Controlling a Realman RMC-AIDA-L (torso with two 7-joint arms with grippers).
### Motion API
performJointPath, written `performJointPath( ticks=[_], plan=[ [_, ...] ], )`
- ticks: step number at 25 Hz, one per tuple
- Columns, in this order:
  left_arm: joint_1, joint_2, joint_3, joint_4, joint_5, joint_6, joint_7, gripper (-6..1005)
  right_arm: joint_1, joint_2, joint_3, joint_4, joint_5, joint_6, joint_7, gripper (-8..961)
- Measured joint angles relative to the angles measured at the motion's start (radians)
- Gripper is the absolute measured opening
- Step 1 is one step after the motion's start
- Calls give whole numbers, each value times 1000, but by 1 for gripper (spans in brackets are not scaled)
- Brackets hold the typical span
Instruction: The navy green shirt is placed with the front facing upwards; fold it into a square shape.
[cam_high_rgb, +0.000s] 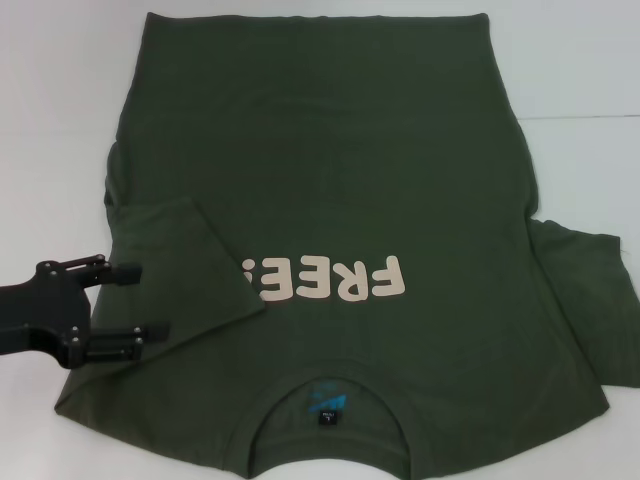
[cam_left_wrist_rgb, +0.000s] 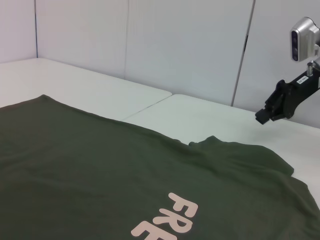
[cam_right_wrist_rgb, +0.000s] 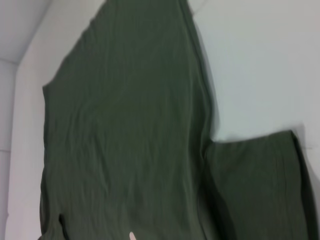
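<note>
Shirt (cam_high_rgb: 350, 190) flat on desk (cam_high_rgb: 60, 80), left sleeve folded inward; left hand (cam_high_rgb: 140, 300) released, at desk's left edge.

Shirt (cam_high_rgb: 400, 170) dark olive green, plain; chest print (cam_high_rgb: 335, 280) cream letters; collar label (cam_high_rgb: 328, 403) blue and black. Worktop (cam_high_rgb: 580, 70) white. Left tool (cam_high_rgb: 125, 302) black.

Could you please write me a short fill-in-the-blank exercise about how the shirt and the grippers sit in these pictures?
1. The navy green shirt has its ____ sleeve folded in over the body.
2. The cream print reads ____.
3. The left gripper has its fingers ____.
4. The right sleeve lies flat on the ____ table.

Missing words: left; FREE!; open; white
</note>
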Motion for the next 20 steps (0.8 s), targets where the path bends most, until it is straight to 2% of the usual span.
performJointPath(
  ticks=[1,7,11,18,20],
  plan=[
    [0,1,-1,0,0,0,0,848,3,-5,-9,-1,0,-7,13,58],
    [2,1,-1,1,0,5,0,848,13,-22,-16,-41,0,-61,40,282],
    [7,1,0,2,4,8,5,848,13,-32,-29,-51,-10,-100,84,371],
    [13,0,7,9,1,12,12,848,54,-35,-62,-55,-159,-149,99,528],
    [15,-2,9,13,4,12,12,848,67,-33,-62,-56,-188,-164,105,748]
  ],
)
